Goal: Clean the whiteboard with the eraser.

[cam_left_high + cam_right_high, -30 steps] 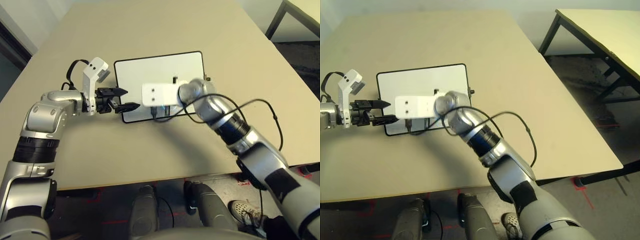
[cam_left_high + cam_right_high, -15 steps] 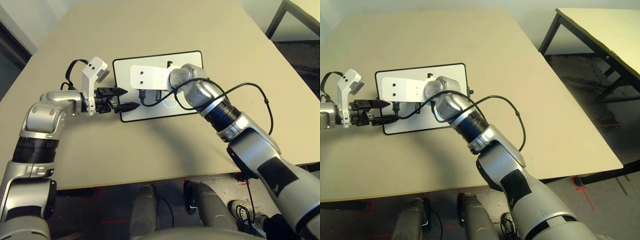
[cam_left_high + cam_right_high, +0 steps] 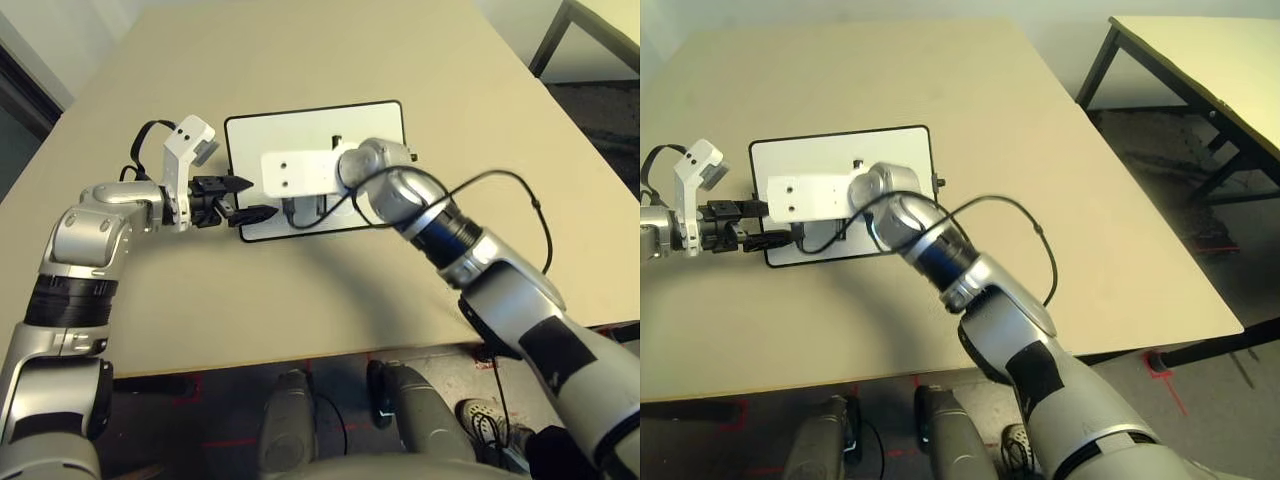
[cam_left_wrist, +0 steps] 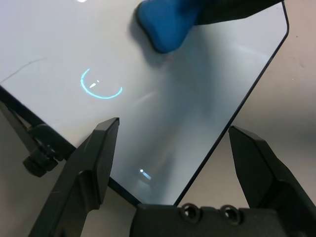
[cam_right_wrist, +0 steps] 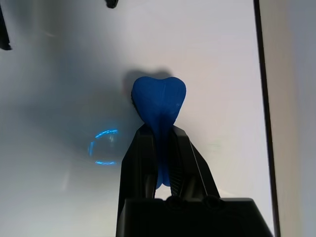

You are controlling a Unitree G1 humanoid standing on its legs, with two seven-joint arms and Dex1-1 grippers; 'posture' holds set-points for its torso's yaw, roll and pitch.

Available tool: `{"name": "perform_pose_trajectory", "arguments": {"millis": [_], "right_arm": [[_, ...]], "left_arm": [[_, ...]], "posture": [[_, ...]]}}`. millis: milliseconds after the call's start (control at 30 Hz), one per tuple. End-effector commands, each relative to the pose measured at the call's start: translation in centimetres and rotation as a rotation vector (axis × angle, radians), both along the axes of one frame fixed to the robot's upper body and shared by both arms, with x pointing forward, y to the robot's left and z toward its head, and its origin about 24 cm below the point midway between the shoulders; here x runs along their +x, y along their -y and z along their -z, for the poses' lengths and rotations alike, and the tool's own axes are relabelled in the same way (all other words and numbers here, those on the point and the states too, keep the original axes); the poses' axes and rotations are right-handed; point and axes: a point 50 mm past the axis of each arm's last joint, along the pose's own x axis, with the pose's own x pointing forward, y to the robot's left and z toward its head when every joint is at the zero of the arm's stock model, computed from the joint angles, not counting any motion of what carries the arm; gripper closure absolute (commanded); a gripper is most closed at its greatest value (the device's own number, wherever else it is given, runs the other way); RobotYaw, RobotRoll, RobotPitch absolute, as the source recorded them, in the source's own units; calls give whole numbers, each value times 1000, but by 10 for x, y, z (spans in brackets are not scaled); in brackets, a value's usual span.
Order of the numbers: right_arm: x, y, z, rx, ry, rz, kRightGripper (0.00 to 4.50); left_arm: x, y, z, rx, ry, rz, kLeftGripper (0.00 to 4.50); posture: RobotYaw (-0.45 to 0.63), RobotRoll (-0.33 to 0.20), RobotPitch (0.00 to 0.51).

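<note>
Here, clamped in the right gripper point(image 5: 159, 148), jaws pinched tight on its narrow rear end: the eraser point(image 5: 159, 101), bright blue, squeezed so that its free end bulges into a rounded lobe ahead of the fingertips. Long axis in line with the fingers, straight out from the jaws, nose toward the whiteboard point(image 3: 375, 125). Pressed on the white surface or just above it, cannot tell; a soft shadow right beneath the blue tip points to very near at least. Flat on the tan table point(image 3: 300, 300) lies the board, black-framed, with the right arm reaching across it from the near right corner toward its left half. At the board's left short edge, the left gripper point(image 3: 248, 198), jaws apart, straddling the near left corner with the frame between the two fingers point(image 4: 96, 163), seemingly bracing rather than gripping. Well apart from the eraser's tip, toward that left edge: a faint thin pen stroke point(image 4: 22, 70), seen from the left wrist. Probably next, a sweep of the blue tip forward roughly along the eraser's own axis toward that stroke, with the right arm plainly the one to do it and the left kept as a stop.
</note>
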Motion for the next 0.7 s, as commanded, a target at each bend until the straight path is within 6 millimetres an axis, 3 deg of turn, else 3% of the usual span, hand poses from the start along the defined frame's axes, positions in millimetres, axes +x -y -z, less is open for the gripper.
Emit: {"name": "perform_pose_trajectory", "arguments": {"millis": [33,267,367,500,600,700], "right_arm": [[-6,0,18,-88,-44,-25,4239],[-19,6,35,-182,-87,-68,4239],[-19,1,28,-116,-85,-64,4239],[-14,-25,-1,122,-35,-78,4239],[-13,-29,0,142,-39,-85,4239],[-19,-29,13,114,-76,-106,4240]], "left_arm": [[-1,-1,6,10,-26,-14,0],[-2,0,7,5,-26,-19,0],[-2,0,8,4,-24,-22,0],[-3,0,8,3,-24,-25,0],[-4,0,7,3,-22,-25,0],[-5,-1,6,4,-20,-29,0]], "posture": [[-15,0,182],[-11,0,182],[-10,0,185],[-5,0,188],[-4,0,189],[-1,0,190]]}}
